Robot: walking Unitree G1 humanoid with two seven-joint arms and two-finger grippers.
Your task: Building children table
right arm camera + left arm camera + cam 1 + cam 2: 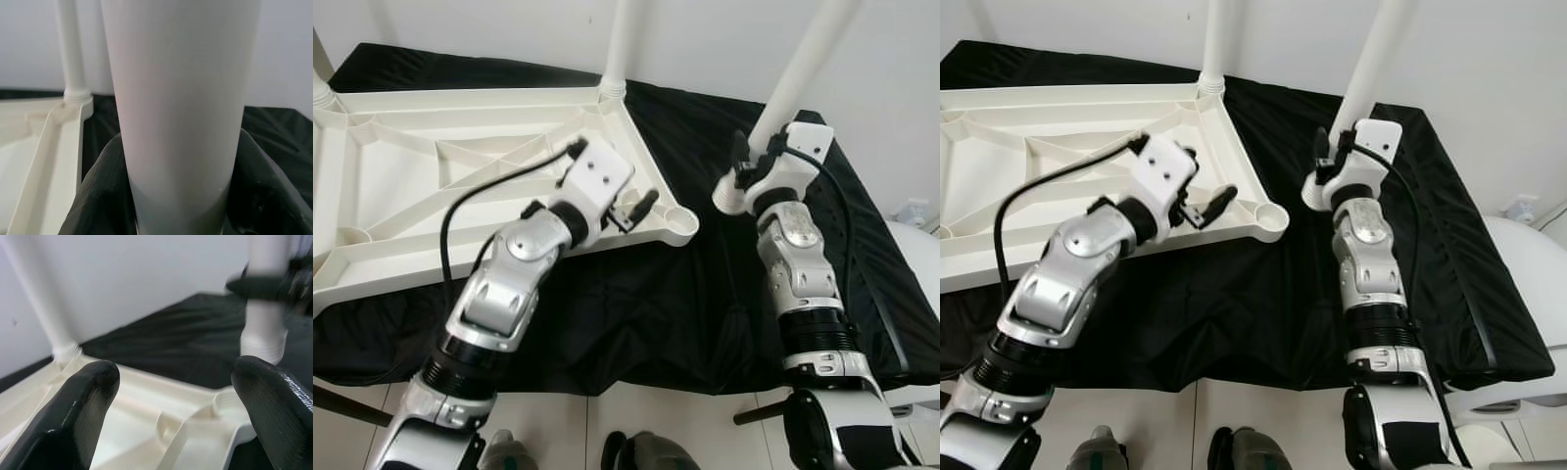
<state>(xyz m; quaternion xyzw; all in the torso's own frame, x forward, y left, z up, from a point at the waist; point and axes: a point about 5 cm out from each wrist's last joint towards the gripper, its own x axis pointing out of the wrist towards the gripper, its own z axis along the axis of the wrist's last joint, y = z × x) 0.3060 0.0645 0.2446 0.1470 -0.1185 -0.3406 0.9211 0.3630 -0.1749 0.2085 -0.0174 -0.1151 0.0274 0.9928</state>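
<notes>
So our right gripper [741, 168] is clamping a loose white table leg [800, 73], fingers pressing on both sides of it down near its threaded end. In the right wrist view the leg [181, 103] is standing right between the two black fingers [98, 196], which are hugging it tight. We're holding it tilted, its top leaning away to the right, with the threaded bottom end hanging just above the black cloth [656, 313] and not in any socket.

Just to the left of that leg's lower end is the open corner socket [677, 223] of the upside-down white tabletop [460, 186]. Socket and leg end are near each other but apart, with a strip of black cloth showing between them.

Our left gripper [634, 210] is sitting at the tabletop's right edge, just short of that same corner socket, with its fingers spread wide and gripping nothing. From the left wrist view the two fingertips [93, 382] are framing the ribbed underside and the round socket [230, 404], with the held leg [264, 328] standing just past it.

Further back, another white leg [619, 44] is already standing upright in the far right corner of the tabletop, and there's a bit of another one at the far left corner [321, 88]. The whole tabletop is lying on the black cloth against a white wall [705, 39], and the pale floor [568, 431] is showing at the near edge.
</notes>
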